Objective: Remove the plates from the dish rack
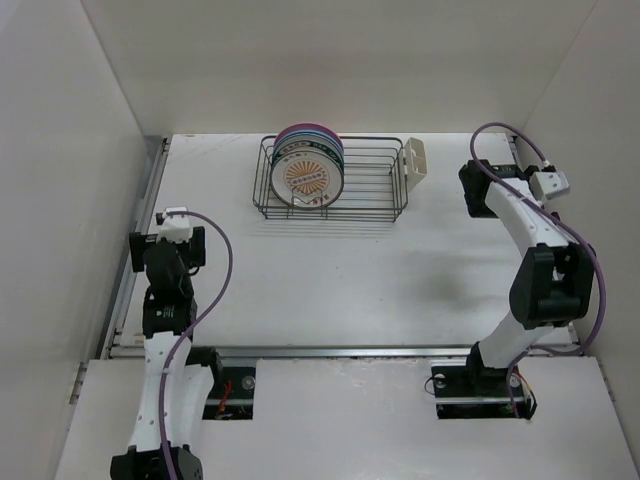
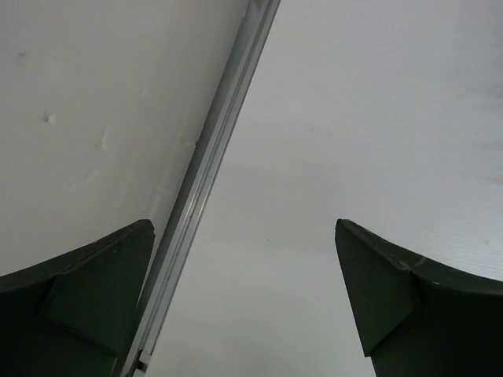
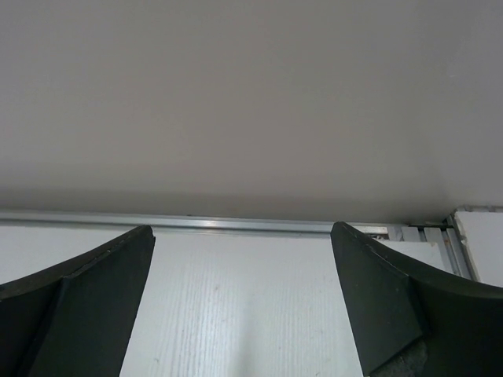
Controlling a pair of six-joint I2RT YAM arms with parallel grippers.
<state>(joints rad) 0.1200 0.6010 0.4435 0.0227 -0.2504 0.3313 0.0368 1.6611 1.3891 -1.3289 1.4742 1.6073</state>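
Several plates stand upright, packed together, at the left end of the dish rack. The front plate is white with an orange sunburst, and blue and pink rims show behind it. The dark wire rack sits at the back middle of the table, with a cream holder on its right end. My left gripper is open and empty at the table's left edge, well in front of the rack. My right gripper is open and empty to the right of the rack. Neither wrist view shows rack or plates.
White walls close the table in on the left, back and right. A metal rail runs along the left edge under my left gripper. Another rail lies along the foot of the wall ahead of my right gripper.
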